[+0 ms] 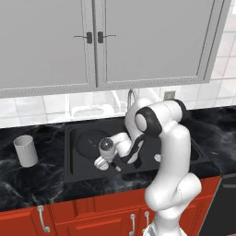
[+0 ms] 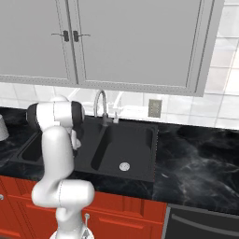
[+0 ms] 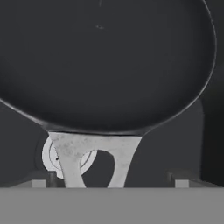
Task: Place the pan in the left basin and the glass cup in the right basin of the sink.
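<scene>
Black pan point(image 3: 105, 65) lying in left basin point(image 1: 76, 159), end effector point(image 3: 111, 181) open astride handle; risk: snagging handle w/ careless lift, dragging pan.

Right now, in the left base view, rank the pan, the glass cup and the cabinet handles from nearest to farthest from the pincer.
1. pan, in the left basin, right at the pincer.
2. glass cup, on the counter, off to the left.
3. cabinet handles, high above on the wall cupboards.
</scene>
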Tool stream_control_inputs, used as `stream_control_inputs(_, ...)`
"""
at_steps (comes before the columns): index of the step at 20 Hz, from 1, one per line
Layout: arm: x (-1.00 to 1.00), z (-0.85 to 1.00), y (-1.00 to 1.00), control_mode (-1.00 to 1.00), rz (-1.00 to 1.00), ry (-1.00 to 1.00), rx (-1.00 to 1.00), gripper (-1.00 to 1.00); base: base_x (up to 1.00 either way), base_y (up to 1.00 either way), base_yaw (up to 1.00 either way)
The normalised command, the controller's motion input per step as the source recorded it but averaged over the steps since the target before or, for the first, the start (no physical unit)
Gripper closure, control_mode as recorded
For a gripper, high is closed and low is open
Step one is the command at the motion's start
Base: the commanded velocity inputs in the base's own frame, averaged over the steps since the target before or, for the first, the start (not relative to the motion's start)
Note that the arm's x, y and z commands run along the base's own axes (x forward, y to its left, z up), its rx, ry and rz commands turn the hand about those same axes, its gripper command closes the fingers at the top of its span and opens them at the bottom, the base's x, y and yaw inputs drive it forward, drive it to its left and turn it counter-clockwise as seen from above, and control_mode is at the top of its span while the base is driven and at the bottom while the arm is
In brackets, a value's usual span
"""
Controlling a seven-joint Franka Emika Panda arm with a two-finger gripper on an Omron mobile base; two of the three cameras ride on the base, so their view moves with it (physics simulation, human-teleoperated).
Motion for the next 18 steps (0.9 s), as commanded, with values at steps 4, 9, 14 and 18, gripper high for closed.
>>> stream_control_inputs(4, 0.0, 0.29, -0.03, -1.0, 0.0, -0.12, 0.0, -1.0, 0.0, 0.0, 0.0)
stream_control_inputs(9, 0.0, 0.28, -0.04, -1.0, 0.0, -0.1, 0.0, -1.0, 0.0, 0.0, 0.0)
stream_control_inputs(14, 0.06, -0.27, -0.01, -1.0, 0.0, -0.01, 0.03, -1.0, 0.0, 0.0, 0.0)
stream_control_inputs(18, 0.36, -0.94, 0.0, -1.0, 0.0, 0.09, 0.13, -1.0, 0.0, 0.0, 0.0)
